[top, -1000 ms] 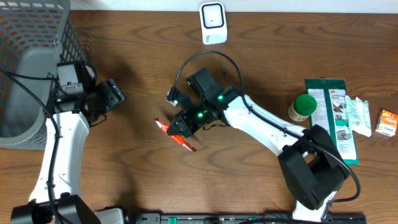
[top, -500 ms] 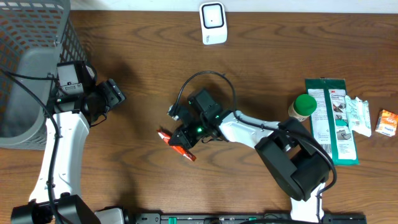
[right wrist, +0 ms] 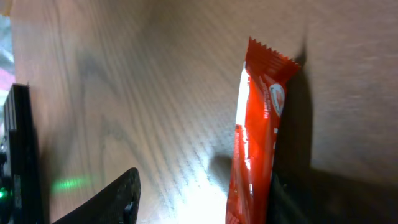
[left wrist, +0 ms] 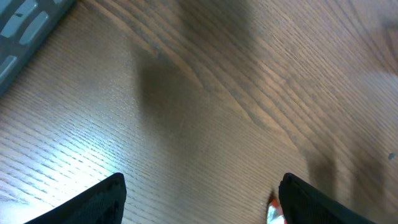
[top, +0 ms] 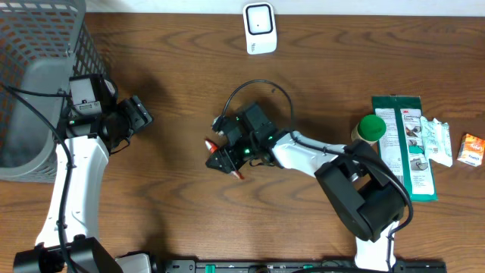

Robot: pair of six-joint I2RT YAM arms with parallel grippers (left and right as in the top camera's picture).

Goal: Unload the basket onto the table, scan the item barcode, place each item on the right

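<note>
A dark wooden bench (top: 174,83) with a long straight grain is seen from overhead, and a grey wire-mesh basket (top: 34,38) is set at its far left corner. Along the right edge a flat green wipes pack (top: 405,144) is laid, with a round green-lidded jar (top: 369,129) touching its left side and two small sachets, one white (top: 437,142) and one orange (top: 473,149), beside it. A white scanner (top: 259,29) of rounded rectangular shape is stood at the middle of the far edge. The left gripper (left wrist: 199,199) is held above bare wood near the basket, with its jaws spread wide and nothing between them (only the wrist view shows this gap plainly). The right gripper (right wrist: 202,190) is lowered near the middle of the bench, where from overhead the item is mostly hidden beneath it. In the right wrist view a glossy red wrapper (right wrist: 258,124), long, narrow and crimped with a saw-tooth end, is shown lying on the wood between the parted jaws, close against one finger, with a clear gap to the other. Contact with the near finger cannot be judged.
</note>
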